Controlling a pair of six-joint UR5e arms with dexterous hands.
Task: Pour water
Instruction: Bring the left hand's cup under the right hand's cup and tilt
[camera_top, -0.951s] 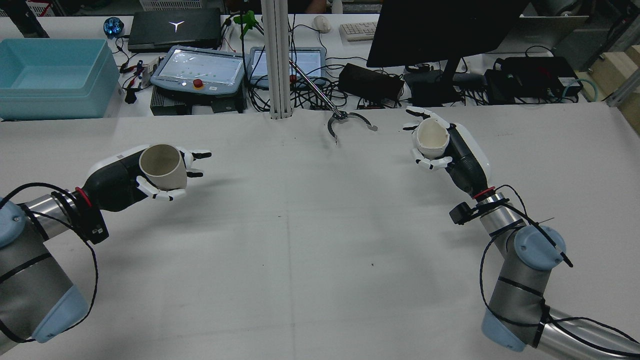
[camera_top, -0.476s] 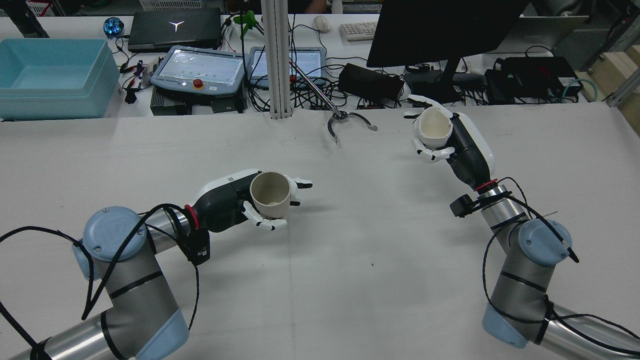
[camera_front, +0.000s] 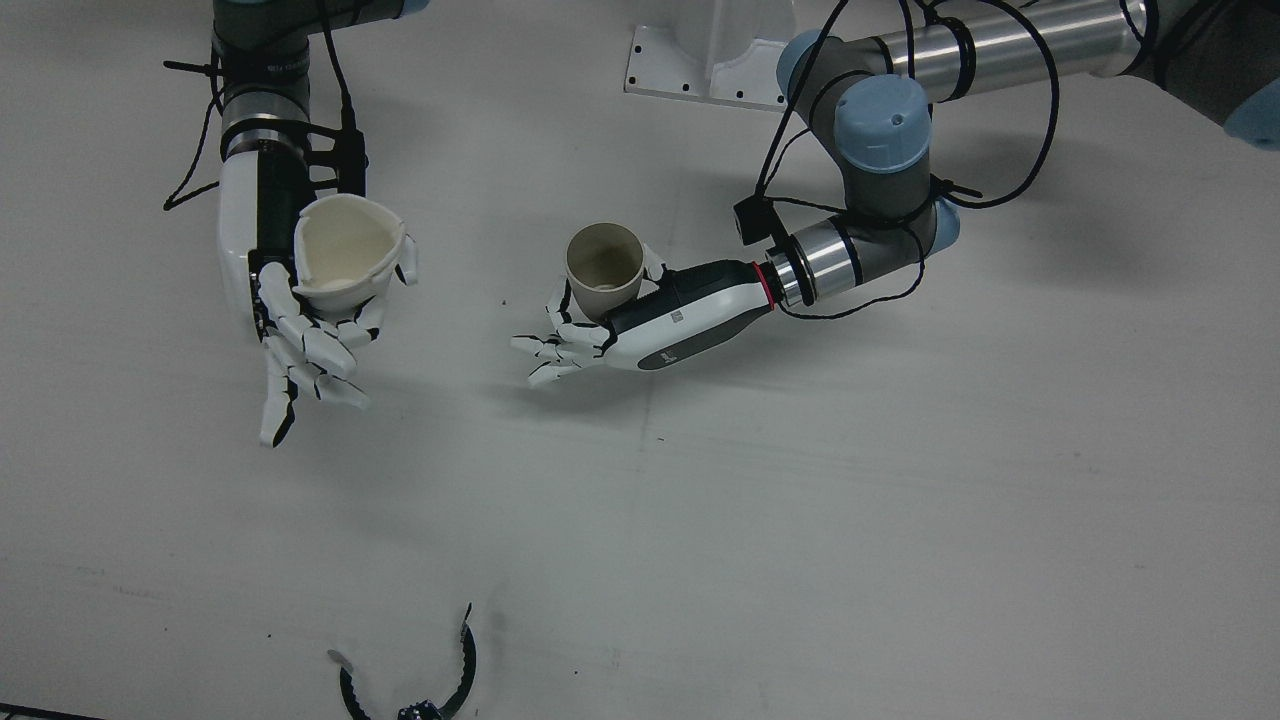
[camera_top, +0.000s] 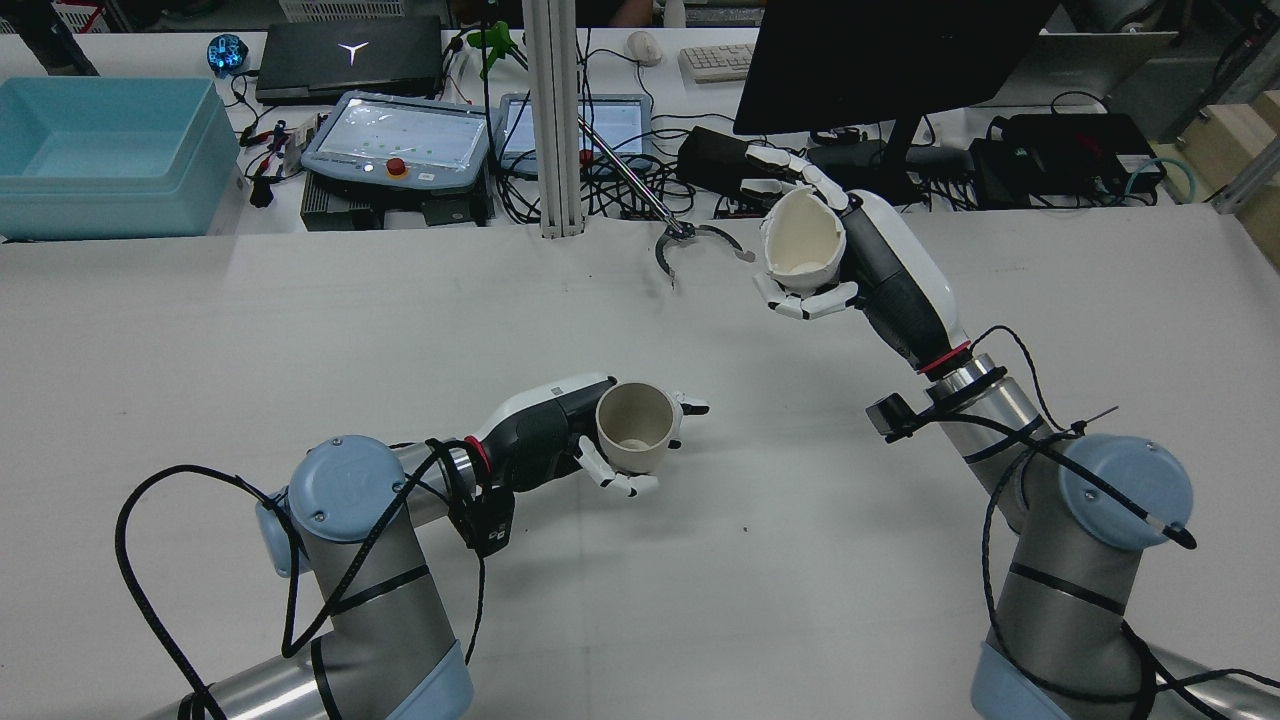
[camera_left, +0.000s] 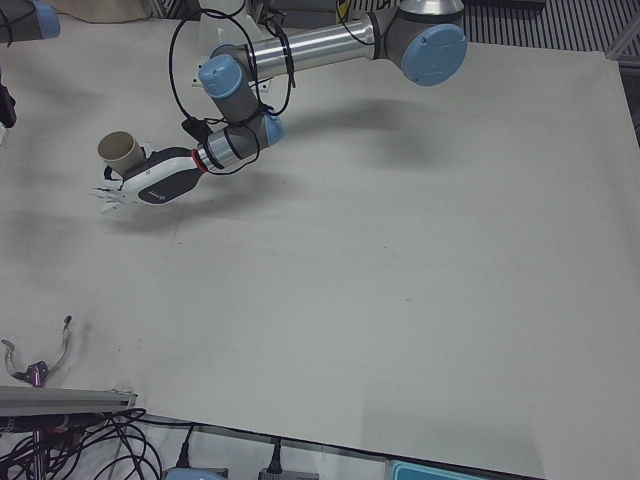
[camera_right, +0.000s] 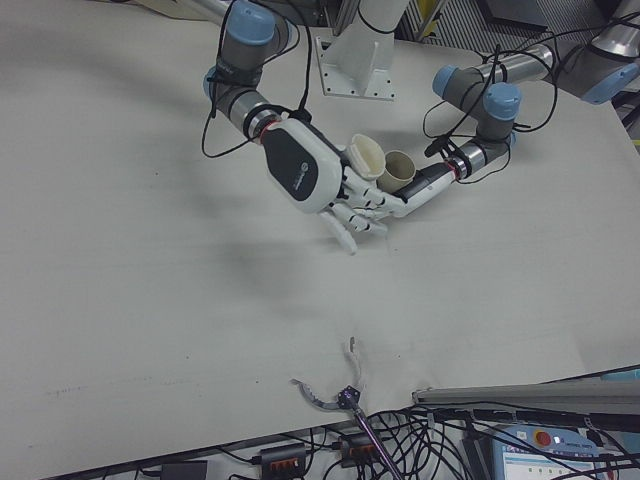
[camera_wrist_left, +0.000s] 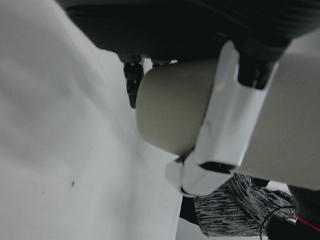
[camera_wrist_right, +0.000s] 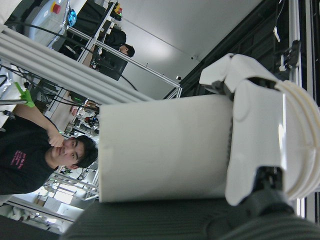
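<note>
Cups are held in both hands above the white table (camera_top: 300, 330). The left hand (camera_top: 560, 430) grasps a beige cup (camera_top: 634, 427) near the middle of the table, its fingers (camera_top: 615, 480) wrapped around the cup's wall; the cup stands almost upright, its mouth facing up, and something small and pale lies at its bottom. In the front view this same cup (camera_front: 604, 265) sits against the palm of the left hand (camera_front: 640, 325), with the fingertips stretching past it to the view's left.

The right hand (camera_top: 860, 265) grasps a white cup (camera_top: 802, 243) farther away, close to the far edge of the table, and higher than the beige one. This white cup is tilted, its mouth turned toward the robot's left, toward the side of the beige cup. Its rim looks squeezed out of round in the front view (camera_front: 347, 250), where the right hand (camera_front: 275, 290) holds it from behind and below. The two cups are apart, not touching.

A black grabber tool (camera_top: 690, 245) lies at the far edge, just beside the white cup in the rear view. Behind the table are a teal bin (camera_top: 105, 155), a monitor (camera_top: 880, 60) and two tablets (camera_top: 400, 135).
</note>
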